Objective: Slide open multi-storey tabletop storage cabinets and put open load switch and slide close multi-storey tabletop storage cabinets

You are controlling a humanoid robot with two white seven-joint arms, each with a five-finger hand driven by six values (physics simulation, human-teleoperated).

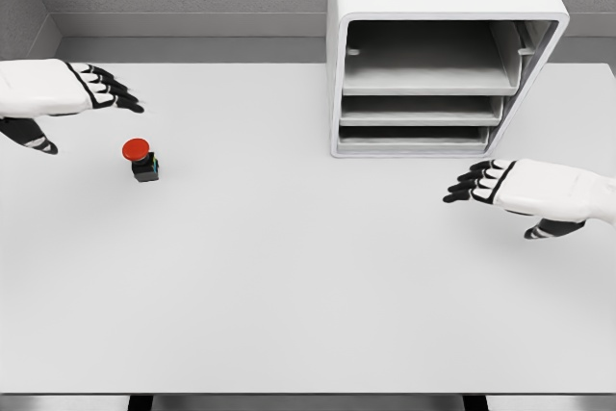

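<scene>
Fingers on both my hands are spread, holding nothing. Cabinet (438,55) sits at one o'clock, nearest my right hand (539,190); the load switch (141,159) lies at five o'clock from my left hand (67,89), close by.

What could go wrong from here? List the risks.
1. The load switch is small and top-heavy under its red cap; the open left hand could tip it while grasping.
2. The cabinet stands far across the table, so the carry is long.
</scene>
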